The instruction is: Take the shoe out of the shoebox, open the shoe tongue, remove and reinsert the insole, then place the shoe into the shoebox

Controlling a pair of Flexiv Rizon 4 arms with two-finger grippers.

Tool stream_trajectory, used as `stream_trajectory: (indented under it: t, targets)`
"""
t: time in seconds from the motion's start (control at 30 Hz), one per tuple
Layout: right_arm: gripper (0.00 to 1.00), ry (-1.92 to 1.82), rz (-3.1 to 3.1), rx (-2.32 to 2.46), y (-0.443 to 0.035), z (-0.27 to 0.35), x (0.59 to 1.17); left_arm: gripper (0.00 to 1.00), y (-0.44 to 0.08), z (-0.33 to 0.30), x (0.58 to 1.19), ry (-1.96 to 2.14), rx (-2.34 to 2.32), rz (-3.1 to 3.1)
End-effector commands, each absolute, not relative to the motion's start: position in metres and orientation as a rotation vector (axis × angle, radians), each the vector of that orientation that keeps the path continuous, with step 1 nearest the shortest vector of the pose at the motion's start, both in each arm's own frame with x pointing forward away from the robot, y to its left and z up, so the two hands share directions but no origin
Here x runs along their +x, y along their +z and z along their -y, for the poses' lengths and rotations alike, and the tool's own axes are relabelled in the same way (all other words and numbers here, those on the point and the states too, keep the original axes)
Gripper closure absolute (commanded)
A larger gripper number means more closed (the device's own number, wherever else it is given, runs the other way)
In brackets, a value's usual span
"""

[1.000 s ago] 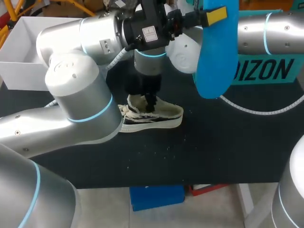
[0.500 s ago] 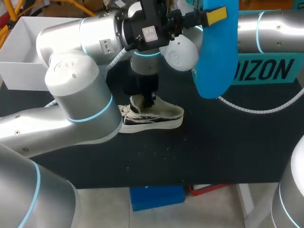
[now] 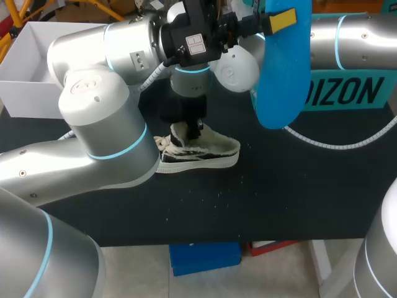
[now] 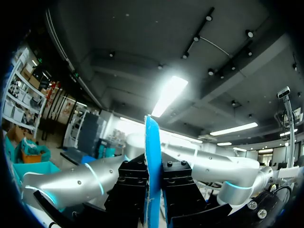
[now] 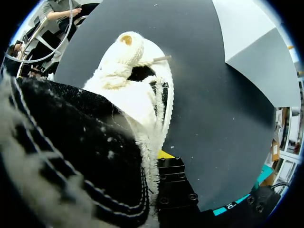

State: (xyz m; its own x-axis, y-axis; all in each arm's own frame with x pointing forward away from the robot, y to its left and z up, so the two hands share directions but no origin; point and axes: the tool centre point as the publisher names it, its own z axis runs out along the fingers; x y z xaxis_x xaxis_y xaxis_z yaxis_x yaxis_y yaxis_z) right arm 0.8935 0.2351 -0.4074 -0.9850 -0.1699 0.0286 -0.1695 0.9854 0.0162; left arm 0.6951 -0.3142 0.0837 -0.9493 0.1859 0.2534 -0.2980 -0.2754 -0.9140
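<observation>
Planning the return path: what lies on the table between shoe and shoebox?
Nothing: the right wrist view shows bare table between shoe and shoebox. In the head view the left arm overhangs that stretch.

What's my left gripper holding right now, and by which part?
The blue insole, pinched on its two flat faces between the left gripper fingers, toward one end; the rest hangs free.

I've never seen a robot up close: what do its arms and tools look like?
The left arm and right arm are thick silver tubes with glowing light-blue rings at the joints. A ribbed grey cable hangs by the left wrist. The left tool is black, boxy, yellow-tipped, with a white label; the right tool is black too.
</observation>
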Motion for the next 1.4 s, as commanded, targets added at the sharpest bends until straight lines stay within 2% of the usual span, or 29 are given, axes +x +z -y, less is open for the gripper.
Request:
stream_trajectory:
  t: [0.03, 0.17, 0.3, 0.5, 0.67, 0.93, 1.4]
  targets:
    - [1.0, 0.041, 3.105, 0.118, -0.345, -0.223, 0.893, 1.0, 0.084, 0.316, 0.694, 2.291, 0.143, 1.673]
    - [1.0, 0.127, 3.109, -0.105, -0.323, -0.21, 0.891, 1.0, 0.084, 0.316, 0.694, 2.291, 0.143, 1.673]
    - [1.0, 0.072, 3.051, -0.522, -0.313, -0.201, 0.896, 1.0, 0.084, 0.316, 0.694, 2.291, 0.143, 1.673]
    - [1.0, -0.177, 2.811, -1.354, -0.317, -0.194, 0.906, 1.0, 0.084, 0.316, 0.694, 2.291, 0.143, 1.673]
    - [1.0, -0.282, 2.592, -1.826, -0.328, -0.191, 0.903, 1.0, 0.084, 0.316, 0.694, 2.291, 0.143, 1.673]
    - [1.0, -0.305, 2.411, -2.163, -0.341, -0.197, 0.899, 1.0, 0.084, 0.316, 0.694, 2.291, 0.143, 1.673]
    - [1.0, -0.167, 2.404, -2.325, -0.368, -0.187, 0.907, 1.0, 0.084, 0.316, 0.694, 2.291, 0.143, 1.673]
